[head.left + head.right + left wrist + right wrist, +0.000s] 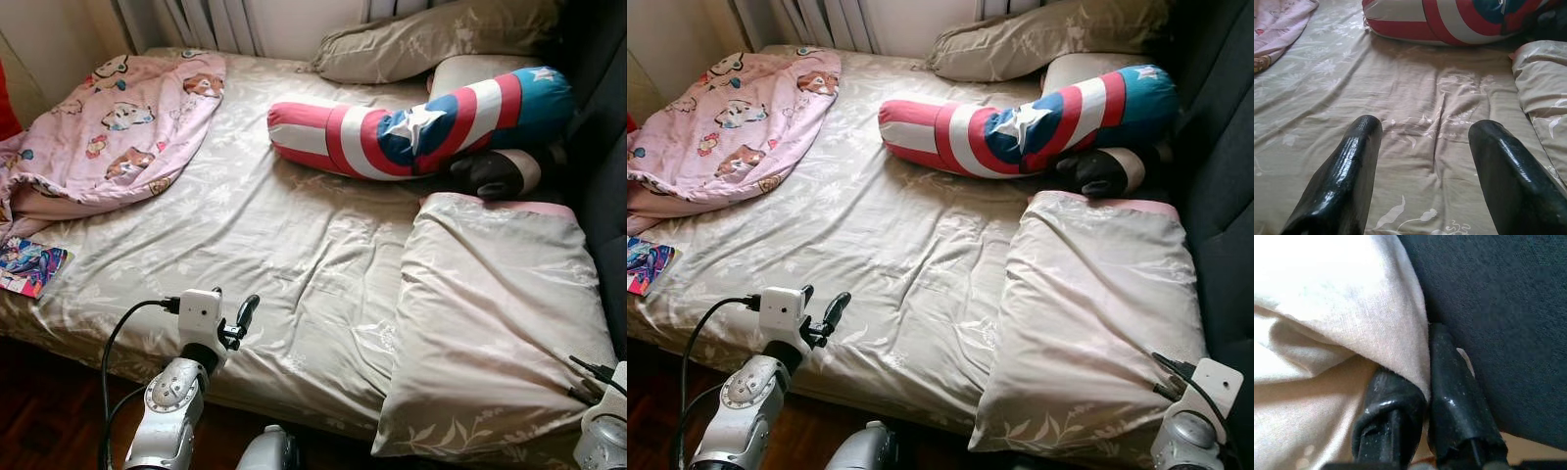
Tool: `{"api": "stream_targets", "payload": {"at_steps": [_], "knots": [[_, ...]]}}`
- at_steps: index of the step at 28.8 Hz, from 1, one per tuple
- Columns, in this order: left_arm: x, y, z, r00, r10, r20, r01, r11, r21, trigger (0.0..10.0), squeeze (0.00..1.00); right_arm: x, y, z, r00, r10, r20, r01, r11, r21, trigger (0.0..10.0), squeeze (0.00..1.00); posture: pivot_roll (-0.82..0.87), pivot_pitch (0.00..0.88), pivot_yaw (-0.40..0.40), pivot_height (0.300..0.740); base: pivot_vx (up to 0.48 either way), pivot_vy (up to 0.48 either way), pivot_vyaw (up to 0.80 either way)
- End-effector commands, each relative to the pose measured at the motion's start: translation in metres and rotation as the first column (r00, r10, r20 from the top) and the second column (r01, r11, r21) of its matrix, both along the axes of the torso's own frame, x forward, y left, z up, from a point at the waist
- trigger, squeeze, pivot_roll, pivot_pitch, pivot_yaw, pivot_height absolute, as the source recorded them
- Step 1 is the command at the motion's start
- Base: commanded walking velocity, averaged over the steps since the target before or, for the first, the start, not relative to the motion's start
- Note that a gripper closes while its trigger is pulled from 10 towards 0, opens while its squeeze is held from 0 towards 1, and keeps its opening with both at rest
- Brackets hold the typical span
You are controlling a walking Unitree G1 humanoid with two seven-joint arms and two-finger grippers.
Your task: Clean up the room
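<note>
- Right gripper (1422, 382) sits at the near right corner of the bed, its two black fingers (1454, 396) pressed together on a fold of the beige pillow (490, 323), pinching the cloth at the pillow's edge.
- Just beside those fingers, on the outer side, is the dark upholstered panel (1498, 308) that runs along the right side of the bed.
- That pillow lies flat on the right part of the bed, its near end at the mattress edge and a pink strip showing along its far end.
- Left gripper (240, 318) hovers over the near edge of the bed, left of the pillow and well apart from it; its fingers (1347, 176) are spread, with nothing between them but the wrinkled beige sheet (284, 225) below.
- A long red, white and blue bolster (421, 122) with a white star lies across the far right of the bed, beyond the pillow.
- A second beige pillow (421, 44) rests at the head of the bed, behind the bolster.
- A pink cartoon-print blanket (118, 127) is bunched on the far left of the bed.
- A colourful book (29, 264) lies at the left edge, near the blanket.
</note>
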State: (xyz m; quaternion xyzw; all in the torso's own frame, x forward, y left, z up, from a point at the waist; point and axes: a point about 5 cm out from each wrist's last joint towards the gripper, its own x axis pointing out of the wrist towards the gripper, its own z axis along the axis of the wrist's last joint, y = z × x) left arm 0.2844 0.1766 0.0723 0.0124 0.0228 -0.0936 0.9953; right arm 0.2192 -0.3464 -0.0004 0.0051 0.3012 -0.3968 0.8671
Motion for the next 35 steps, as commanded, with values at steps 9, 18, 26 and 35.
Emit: {"api": "stream_targets", "payload": {"at_steps": [9, 18, 26, 35], "knots": [[-0.002, 0.0, -0.008, 1.0, 0.009, -0.023, -0.009, 1.0, -0.001, 10.0, 0.0, 0.013, 0.006, 0.008, 0.994, 0.103, 0.041, -0.1, 0.993, -0.063, 10.0, 1.0, 0.11, 0.12, 0.001, 0.685, 0.0, 0.0, 0.0], [-0.006, 0.013, -0.032, 0.983, 0.12, -0.138, -0.136, 0.984, -0.113, 10.0, 0.0, 0.052, 0.075, 0.007, 0.846, 0.471, 0.249, -0.493, 0.87, 0.029, 10.0, 0.0, 0.09, 0.108, -0.001, 0.685, 0.0, 0.0, 0.0], [-0.023, 0.03, -0.064, 0.938, 0.209, -0.276, -0.249, 0.962, -0.116, 10.0, 0.0, 0.047, 0.117, -0.014, 0.782, 0.583, 0.22, -0.616, 0.776, 0.134, 10.0, 0.0, 0.11, 0.081, -0.014, 0.703, 0.0, 0.0, 0.0], [-0.035, 0.036, -0.09, 0.888, 0.236, -0.395, -0.289, 0.954, -0.079, 10.0, 0.0, 0.034, 0.128, -0.03, 0.794, 0.571, 0.208, -0.607, 0.758, 0.236, 10.0, 0.0, 0.11, 0.022, -0.018, 0.74, 0.0, 0.0, 0.0]]}}
